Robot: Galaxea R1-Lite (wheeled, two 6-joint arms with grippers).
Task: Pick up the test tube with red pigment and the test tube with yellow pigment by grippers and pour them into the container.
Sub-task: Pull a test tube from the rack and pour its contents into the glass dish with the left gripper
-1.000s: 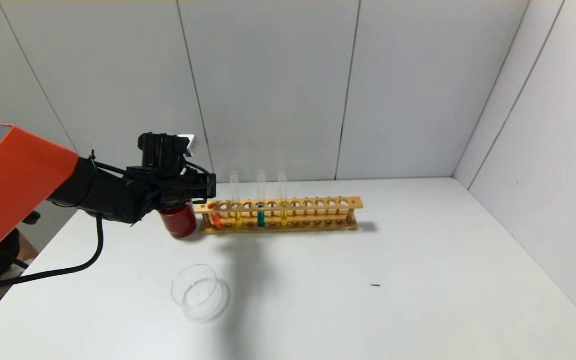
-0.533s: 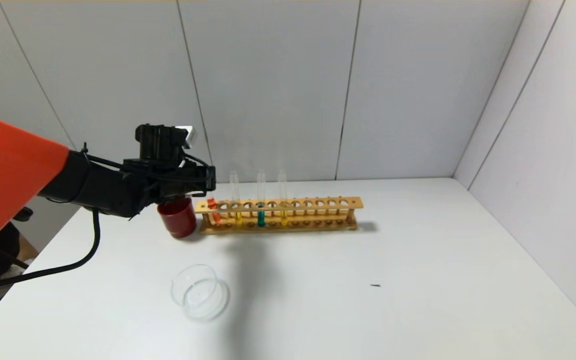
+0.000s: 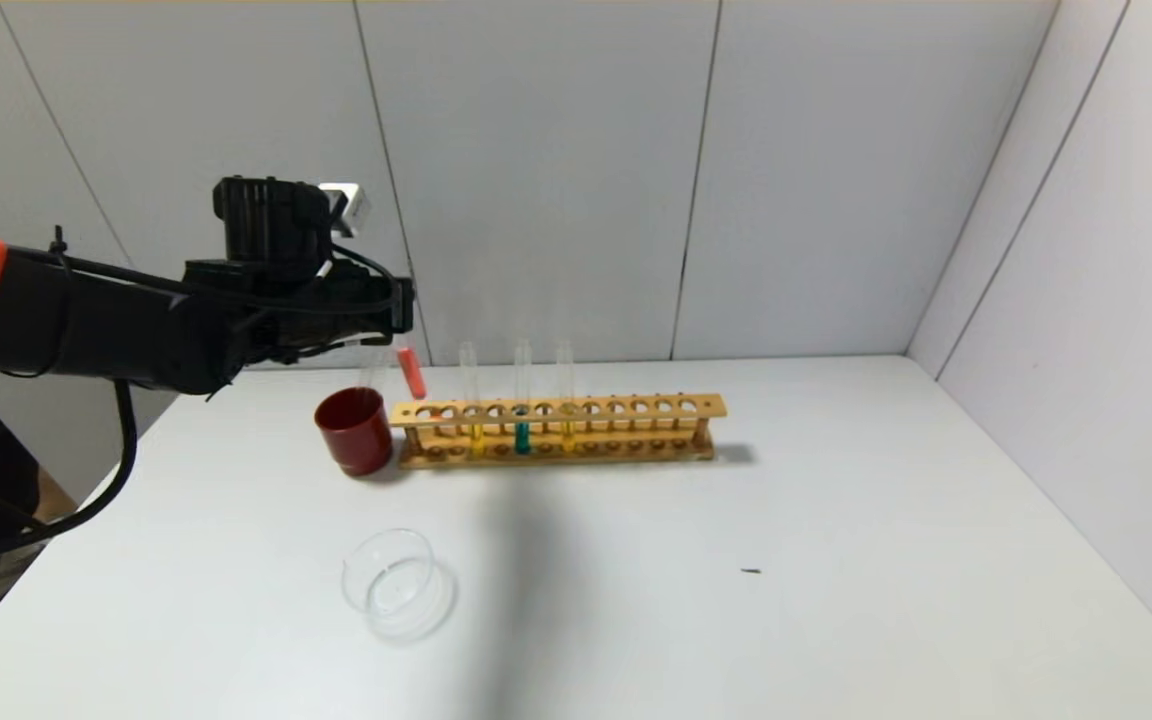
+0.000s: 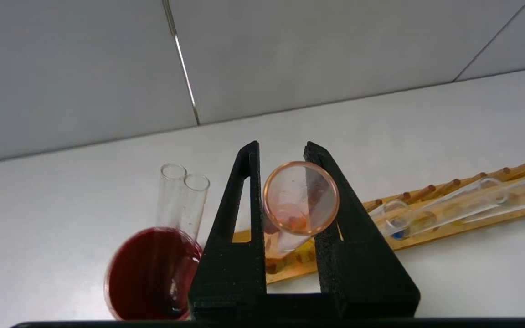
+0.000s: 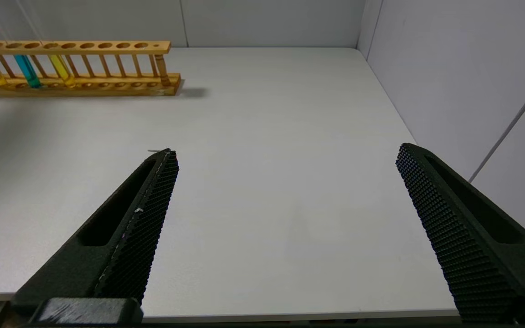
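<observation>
Left claw [image 3: 398,322] clamped on the red tube [image 3: 412,371], held tilted in the air above the rack's [image 3: 556,430] left end, just beside the red cup [image 3: 354,430]. Yellow tubes [image 3: 473,400] upright in the rack, either side of the teal tube [image 3: 522,410]; dish [image 3: 398,585] on the worktop [image 3: 736,560], nearer the robot. Right claw [image 5: 285,218] gaping wide and empty over bare worktop.

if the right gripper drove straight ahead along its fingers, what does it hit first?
Probably nothing nearby: the open right gripper points across bare table toward the back wall. The wooden rack sits off to one side. Depth unclear.
</observation>
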